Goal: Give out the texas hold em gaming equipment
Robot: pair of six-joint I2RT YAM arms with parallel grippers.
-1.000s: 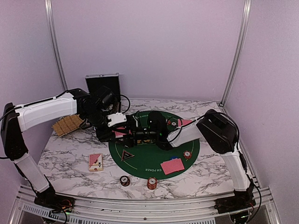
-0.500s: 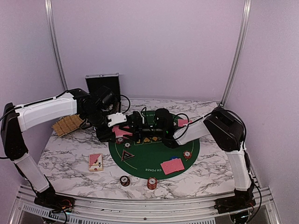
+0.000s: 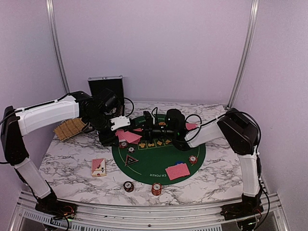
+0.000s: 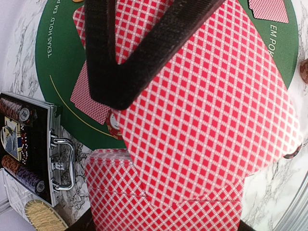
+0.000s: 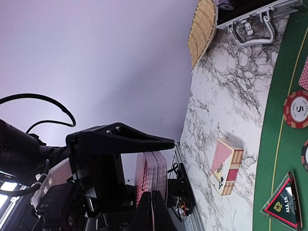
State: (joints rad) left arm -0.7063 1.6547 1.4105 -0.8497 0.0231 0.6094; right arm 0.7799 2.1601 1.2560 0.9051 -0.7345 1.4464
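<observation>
While left jaws clamp the deck (image 4: 110,192) and right jaws pinch one card (image 4: 211,110), best slide it off flat.

L arm out right, L hand (image 3: 124,129) clamped | R arm stretched left, R hand (image 3: 144,131) pinched closed

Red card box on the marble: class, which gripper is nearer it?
Left. The left gripper is beyond and slightly right of the red card box; the right gripper sits farther right, over the round green felt mat.
</observation>
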